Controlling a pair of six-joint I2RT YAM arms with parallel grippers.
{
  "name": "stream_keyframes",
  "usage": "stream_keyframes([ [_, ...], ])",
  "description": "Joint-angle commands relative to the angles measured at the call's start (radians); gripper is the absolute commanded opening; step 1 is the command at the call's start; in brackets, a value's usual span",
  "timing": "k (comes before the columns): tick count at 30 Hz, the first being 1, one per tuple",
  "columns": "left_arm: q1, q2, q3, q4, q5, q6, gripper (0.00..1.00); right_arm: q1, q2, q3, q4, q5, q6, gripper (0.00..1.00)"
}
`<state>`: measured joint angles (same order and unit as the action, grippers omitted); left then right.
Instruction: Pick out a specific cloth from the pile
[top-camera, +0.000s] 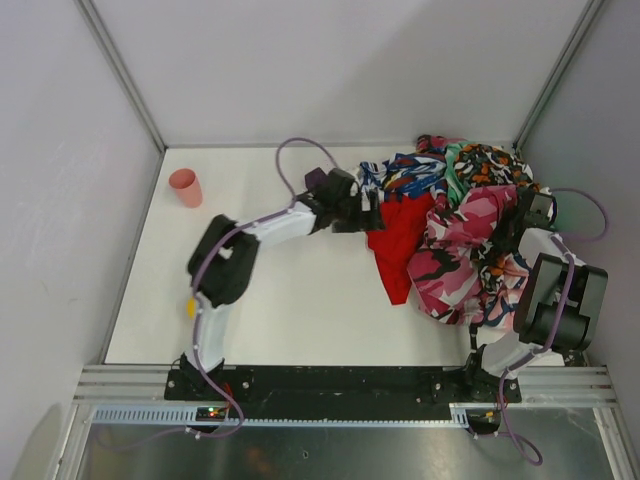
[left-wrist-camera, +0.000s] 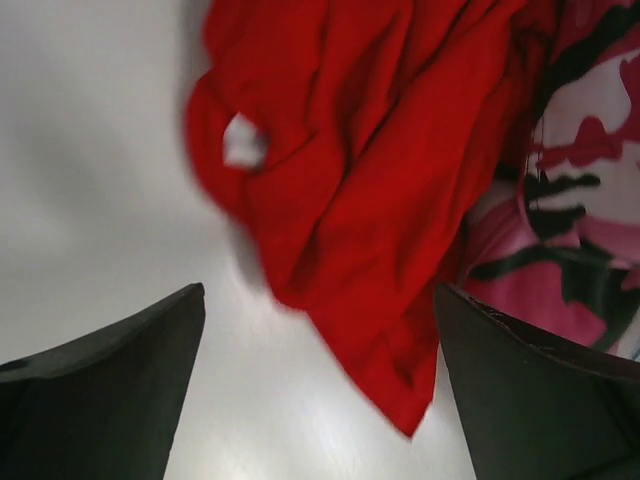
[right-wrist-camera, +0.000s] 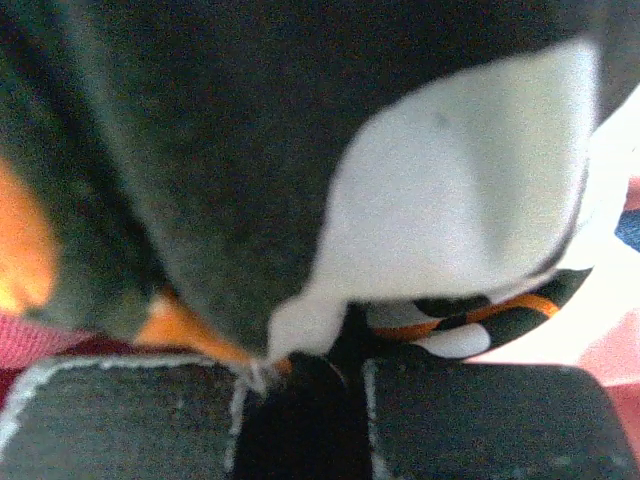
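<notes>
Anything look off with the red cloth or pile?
The red cloth shows a small pale spot near one edge, hole or tag, cannot tell. The right gripper is pressed into the pile, fabric filling its camera view.

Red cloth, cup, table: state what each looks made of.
Red cloth: soft fabric with a matte finish; it drapes in loose folds and creases. Cup: probably plastic, smooth and evenly pink, though too small to be sure. Table: hard, smooth white surface with a faint sheen in the left wrist view; laminate or painted board, cannot tell which.
</notes>
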<state>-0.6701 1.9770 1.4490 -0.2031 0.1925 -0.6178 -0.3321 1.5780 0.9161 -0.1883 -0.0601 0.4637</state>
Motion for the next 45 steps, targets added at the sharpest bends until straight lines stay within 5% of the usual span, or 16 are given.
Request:
stream_keyframes([
  [1, -0.044, 0.228, 0.249, 0.020, 0.132, 0.042, 1.00, 0.011, 0.063, -0.023, -0.028, -0.057, 0.006, 0.07],
  [6, -0.066, 0.414, 0.429, -0.009, 0.108, 0.005, 1.00, 0.003, 0.064, -0.038, -0.003, -0.078, 0.003, 0.15],
  [10, -0.092, 0.478, 0.477, -0.020, 0.139, -0.013, 0.95, 0.002, 0.075, -0.047, 0.023, -0.112, 0.012, 0.42],
  [12, -0.101, 0.470, 0.481, -0.022, 0.150, -0.010, 0.70, 0.002, 0.081, -0.048, 0.025, -0.119, 0.016, 0.50],
  [15, -0.104, 0.376, 0.422, -0.031, 0.106, 0.007, 0.17, 0.002, 0.070, -0.053, 0.020, -0.109, 0.012, 0.57],
  [17, -0.104, 0.259, 0.336, -0.033, 0.033, 0.030, 0.05, 0.003, 0.052, -0.063, 0.019, -0.086, 0.008, 0.61],
  [26, -0.105, -0.467, -0.165, -0.036, -0.279, 0.133, 0.01, 0.046, -0.042, -0.079, -0.026, 0.063, 0.006, 0.97],
  [34, -0.105, -0.978, -0.468, -0.095, -0.420, 0.107, 0.02, 0.223, -0.263, -0.073, -0.135, 0.366, -0.015, 0.99],
  [38, -0.105, -1.102, -0.519, -0.106, -0.501, 0.117, 0.02, 0.305, -0.350, -0.047, -0.225, 0.447, -0.010, 0.99],
  [45, -0.104, -1.100, -0.508, -0.156, -0.596, 0.109, 0.01, 0.474, -0.540, 0.043, -0.379, 0.583, -0.042, 0.99],
])
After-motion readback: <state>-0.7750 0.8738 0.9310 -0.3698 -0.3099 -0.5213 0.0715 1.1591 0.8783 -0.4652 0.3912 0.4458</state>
